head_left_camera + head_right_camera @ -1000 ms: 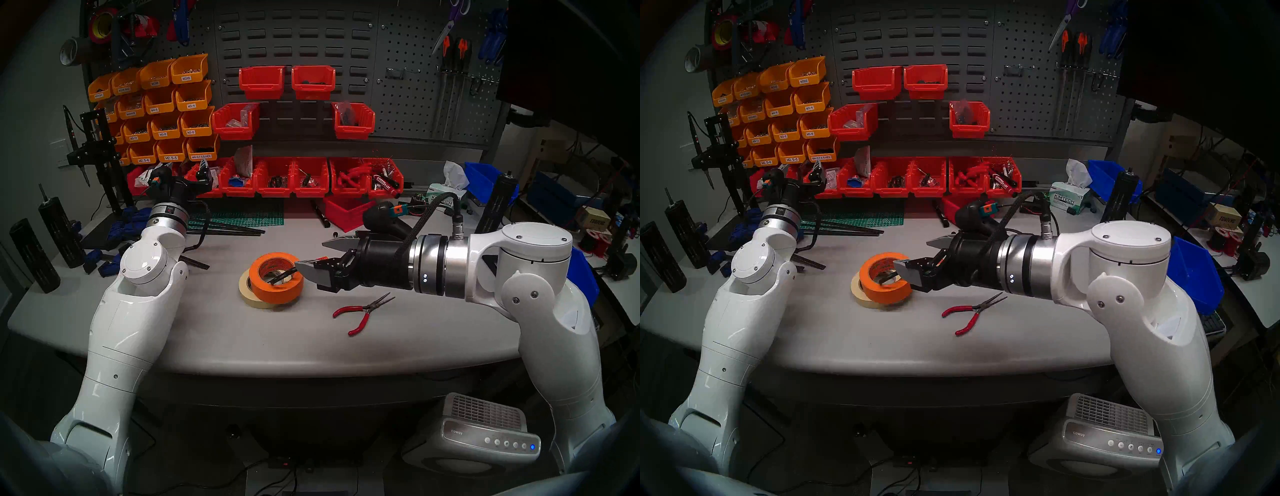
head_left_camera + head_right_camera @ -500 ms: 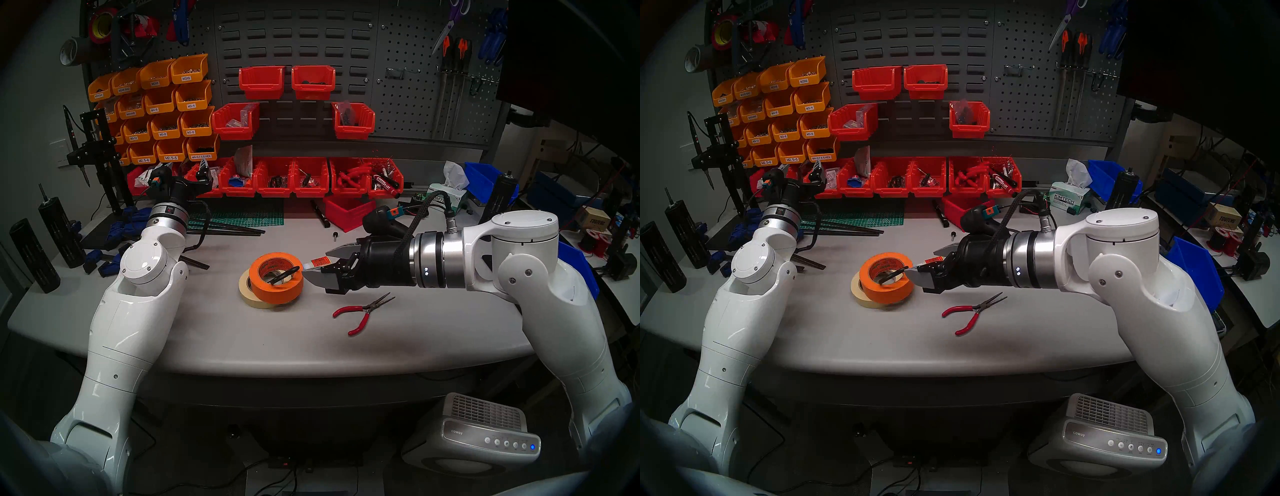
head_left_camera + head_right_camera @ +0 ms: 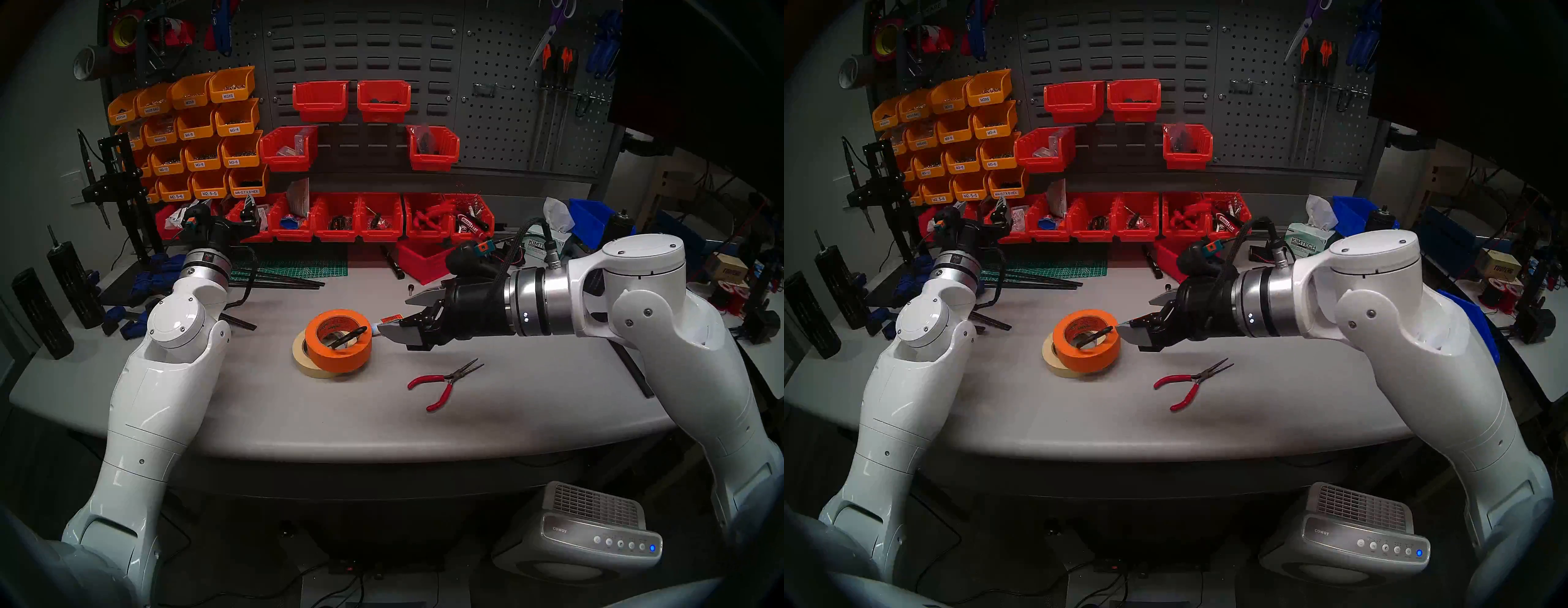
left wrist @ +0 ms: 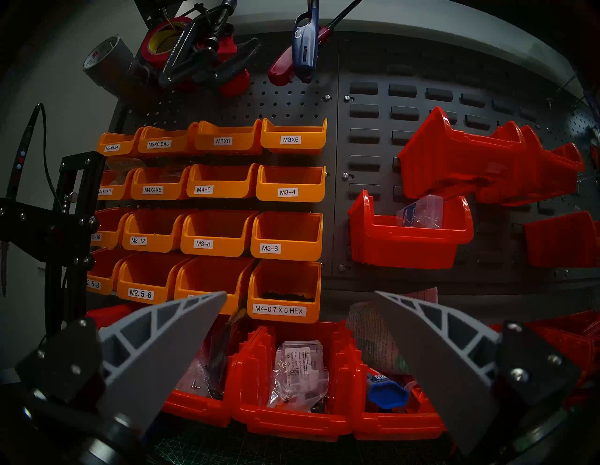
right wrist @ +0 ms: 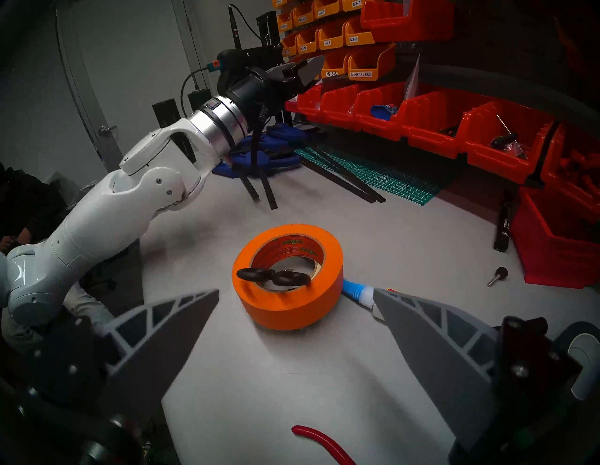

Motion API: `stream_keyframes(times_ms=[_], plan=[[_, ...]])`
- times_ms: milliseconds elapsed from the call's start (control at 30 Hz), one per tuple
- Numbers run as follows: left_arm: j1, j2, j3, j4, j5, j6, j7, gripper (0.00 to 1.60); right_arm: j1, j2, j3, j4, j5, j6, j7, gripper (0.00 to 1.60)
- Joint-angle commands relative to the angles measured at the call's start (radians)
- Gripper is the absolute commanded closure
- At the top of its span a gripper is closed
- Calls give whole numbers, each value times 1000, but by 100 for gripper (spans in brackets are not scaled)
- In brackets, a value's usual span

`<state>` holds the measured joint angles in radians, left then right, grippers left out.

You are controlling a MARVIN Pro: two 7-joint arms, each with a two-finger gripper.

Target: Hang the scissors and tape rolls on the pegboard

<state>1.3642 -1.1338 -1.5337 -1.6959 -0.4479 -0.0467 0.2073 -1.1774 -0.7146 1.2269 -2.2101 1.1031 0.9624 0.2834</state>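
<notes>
The wide orange tape roll (image 3: 339, 354) (image 3: 1087, 354) (image 5: 289, 307) lies flat mid-table, partly on top of the cream tape roll (image 3: 302, 361) (image 3: 1052, 361). The black-handled scissors (image 3: 348, 336) (image 3: 1094, 334) (image 5: 272, 277) rest across the orange roll's hole. My right gripper (image 3: 394, 316) (image 3: 1139, 316) (image 5: 296, 290) hovers just right of the roll, open and empty. My left gripper (image 3: 250, 212) (image 4: 301, 292) is open and empty at the back left, facing the bins. The perforated pegboard (image 3: 500, 127) (image 3: 1255, 127) with hooks is on the back wall.
Red-handled pliers (image 3: 445, 382) lie right of the rolls. A blue-capped tube (image 5: 355, 290) lies just right of the orange roll. Red bins (image 3: 360, 218) line the back, with a loose red bin (image 3: 424, 259), a black marker (image 3: 392, 265) and a green cutting mat (image 3: 297, 263) in front.
My right gripper has drawn back to the right, off the orange roll's rim, leaving the scissors lying on it. The left arm has not moved.
</notes>
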Motion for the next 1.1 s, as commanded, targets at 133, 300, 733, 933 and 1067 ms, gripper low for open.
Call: stream_keyframes(times_ms=[133, 300, 733, 933, 1067], plan=[[-30, 4, -8, -27, 2, -10, -1, 0, 106, -148, 42, 98, 223, -23, 22, 0], [-31, 4, -8, -27, 2, -10, -1, 0, 110, -198, 41, 122, 334, -23, 8, 0], [-31, 3, -8, -28, 2, -12, -1, 0, 86, -223, 54, 71, 518, -2, -222, 0], [-31, 3, -8, -28, 2, -12, -1, 0, 70, -218, 61, 18, 559, -2, -348, 0], [-32, 3, -8, -29, 2, -12, -1, 0, 68, -223, 62, 6, 598, -4, -408, 0]])
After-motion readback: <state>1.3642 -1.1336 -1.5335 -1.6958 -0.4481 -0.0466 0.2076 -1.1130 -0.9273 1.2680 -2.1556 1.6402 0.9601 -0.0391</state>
